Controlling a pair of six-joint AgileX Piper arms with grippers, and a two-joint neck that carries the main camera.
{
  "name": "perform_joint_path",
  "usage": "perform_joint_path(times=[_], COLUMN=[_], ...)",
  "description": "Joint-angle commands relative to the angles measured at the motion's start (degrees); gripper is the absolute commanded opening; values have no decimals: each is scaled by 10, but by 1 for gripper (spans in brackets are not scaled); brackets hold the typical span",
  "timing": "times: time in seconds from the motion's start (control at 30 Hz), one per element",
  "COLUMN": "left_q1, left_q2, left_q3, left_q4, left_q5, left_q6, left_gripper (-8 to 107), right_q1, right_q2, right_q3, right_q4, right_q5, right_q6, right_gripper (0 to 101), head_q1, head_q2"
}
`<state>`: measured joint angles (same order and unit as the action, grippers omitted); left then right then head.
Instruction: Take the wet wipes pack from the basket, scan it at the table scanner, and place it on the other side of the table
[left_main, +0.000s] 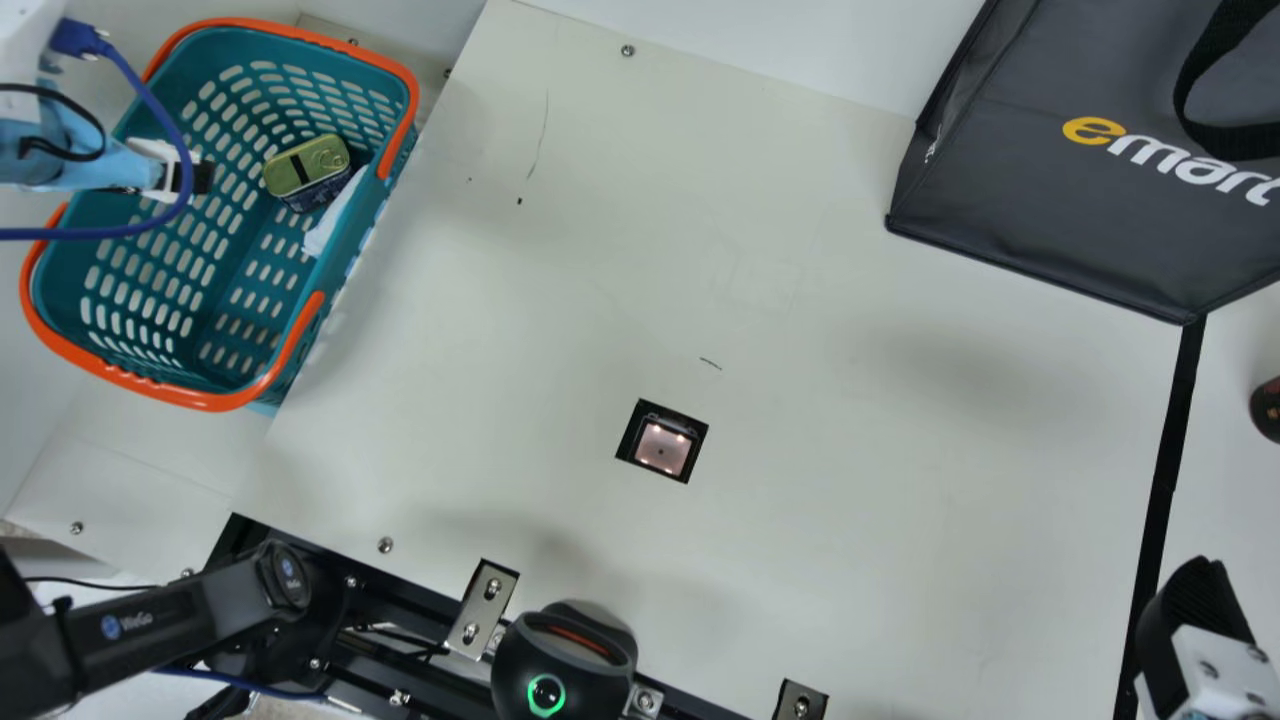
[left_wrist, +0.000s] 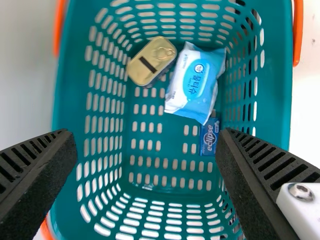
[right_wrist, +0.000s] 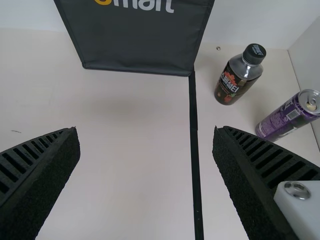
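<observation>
Wet wipes pack: a soft white and light blue plastic packet (left_wrist: 192, 87) lying in the basket, against one long wall, its printed face up
Basket: teal perforated plastic with orange handles (left_wrist: 277, 65), beside the left edge of the cream counter (left_main: 850, 560)
Basket neighbours: a rectangular tin with a gold ring-pull lid (left_wrist: 151, 61) just beside the pack; a small blue box (left_wrist: 209, 139) near the pack's other end, whether touching it I cannot tell
Left gripper (left_main: 203, 178): above the basket, jaws wide apart, nothing held; in its wrist view the pack lies beyond the gap
Right gripper (left_main: 1198, 595): at the near right part of the counter, beside the black strip (left_main: 1165, 480), jaws wide apart and holding nothing
Table scanner: a black-framed square window (left_main: 663, 445) set into the counter, lit pinkish, with nothing over it
Counter's near edge: a rounded black device with a green ring light (left_main: 560, 670)
Far right: a dark grey fabric bag (left_main: 1060, 210) standing at the strip's far end
Beyond the strip: a dark-capped bottle of brown drink (right_wrist: 239, 77) and a purple can (right_wrist: 287, 117), both upright, near each other but apart
</observation>
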<state>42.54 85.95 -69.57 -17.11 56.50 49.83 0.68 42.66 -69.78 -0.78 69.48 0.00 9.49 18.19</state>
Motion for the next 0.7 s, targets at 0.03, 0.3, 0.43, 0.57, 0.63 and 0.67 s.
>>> perform_joint_path(times=[0.03,0.3,0.43,0.57,0.63,0.67], left_q1=[-7,-33,-44,-52,-54,-56], left_q2=[27,92,125,155,168,175], left_q3=[4,7,6,7,7,8], left_q4=[-3,-4,-3,-2,-3,-5], left_q5=[-13,-54,-71,-87,-94,-97], left_q6=[16,32,38,44,48,52], left_gripper=[90,90,90,90,90,90], right_q1=[0,0,0,0,0,0], right_q2=[0,0,0,0,0,0], right_q3=[0,0,0,0,0,0], right_q4=[0,0,0,0,0,0], right_q5=[0,0,0,0,0,0], right_q6=[0,0,0,0,0,0], right_gripper=[95,95,95,95,95,95], head_q1=[-16,-16,-16,-16,-16,-16], head_q2=[2,2,2,2,2,2])
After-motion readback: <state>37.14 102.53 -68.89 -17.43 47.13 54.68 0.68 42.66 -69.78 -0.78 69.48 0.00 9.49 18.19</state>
